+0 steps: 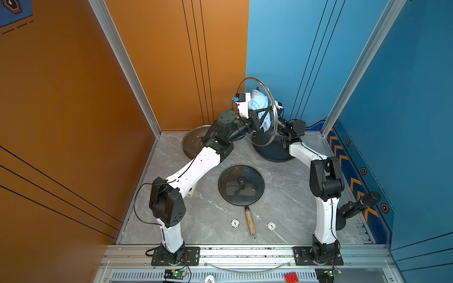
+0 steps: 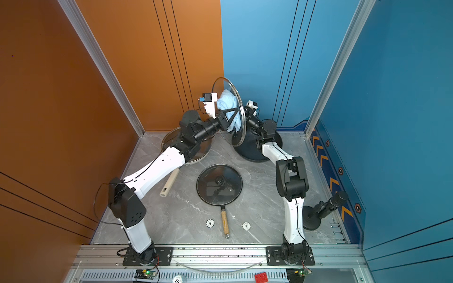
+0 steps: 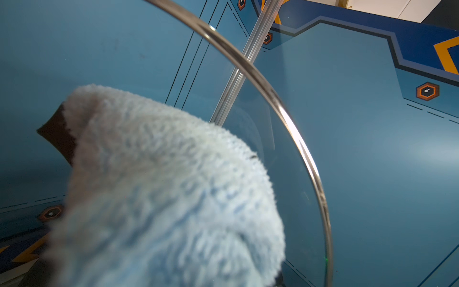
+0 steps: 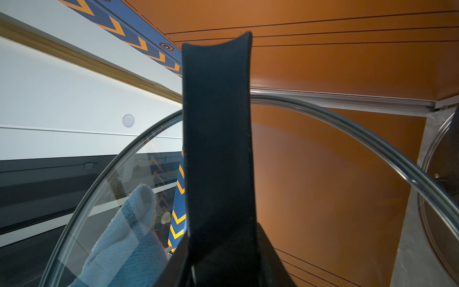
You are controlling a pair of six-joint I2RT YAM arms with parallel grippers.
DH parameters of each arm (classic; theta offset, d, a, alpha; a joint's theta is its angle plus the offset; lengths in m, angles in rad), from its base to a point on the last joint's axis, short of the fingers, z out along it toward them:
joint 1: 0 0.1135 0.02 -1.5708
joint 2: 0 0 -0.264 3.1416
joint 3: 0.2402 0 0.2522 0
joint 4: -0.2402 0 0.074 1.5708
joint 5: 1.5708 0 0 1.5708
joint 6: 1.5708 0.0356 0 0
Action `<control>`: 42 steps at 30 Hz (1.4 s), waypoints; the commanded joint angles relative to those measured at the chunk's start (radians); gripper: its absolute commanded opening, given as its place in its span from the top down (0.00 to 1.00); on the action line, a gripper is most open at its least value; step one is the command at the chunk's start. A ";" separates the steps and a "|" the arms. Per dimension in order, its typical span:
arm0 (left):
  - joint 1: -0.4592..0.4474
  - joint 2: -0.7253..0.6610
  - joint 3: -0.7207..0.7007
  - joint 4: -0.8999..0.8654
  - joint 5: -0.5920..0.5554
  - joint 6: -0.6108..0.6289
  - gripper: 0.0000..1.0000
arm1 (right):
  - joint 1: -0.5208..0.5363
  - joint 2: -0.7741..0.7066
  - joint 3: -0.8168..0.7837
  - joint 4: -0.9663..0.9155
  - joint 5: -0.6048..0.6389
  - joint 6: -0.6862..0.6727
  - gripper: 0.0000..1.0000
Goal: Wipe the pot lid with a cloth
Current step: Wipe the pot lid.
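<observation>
Basically mid-wipe, not finished. The glass lid (image 1: pixel 262 138) is up off the table (image 1: pixel 282 196), standing on edge. The right gripper (image 2: pixel 247 111) clamps it from behind, prob. by the knob (hidden). The bunched cloth (image 1: pixel 257 100) presses the lid's near face, w/ the left gripper (image 1: pixel 264 115) pinched tight on it. Can't tell how much glass is done.
</observation>
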 commanded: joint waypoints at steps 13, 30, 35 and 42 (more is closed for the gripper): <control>0.127 0.077 -0.227 -0.001 -0.187 -0.092 0.85 | -0.043 -0.358 -0.159 0.046 0.008 -0.029 0.88; -0.053 -0.123 -0.095 -0.141 -0.089 0.195 0.80 | -0.033 -0.148 0.077 -0.040 0.007 0.001 0.88; -0.076 -0.077 -0.021 -0.086 -0.012 0.152 0.79 | -0.005 -0.090 0.148 -0.023 0.004 0.028 0.89; -0.084 0.000 -0.015 -0.093 0.104 0.085 0.79 | -0.004 -0.086 0.170 0.046 0.019 0.060 0.88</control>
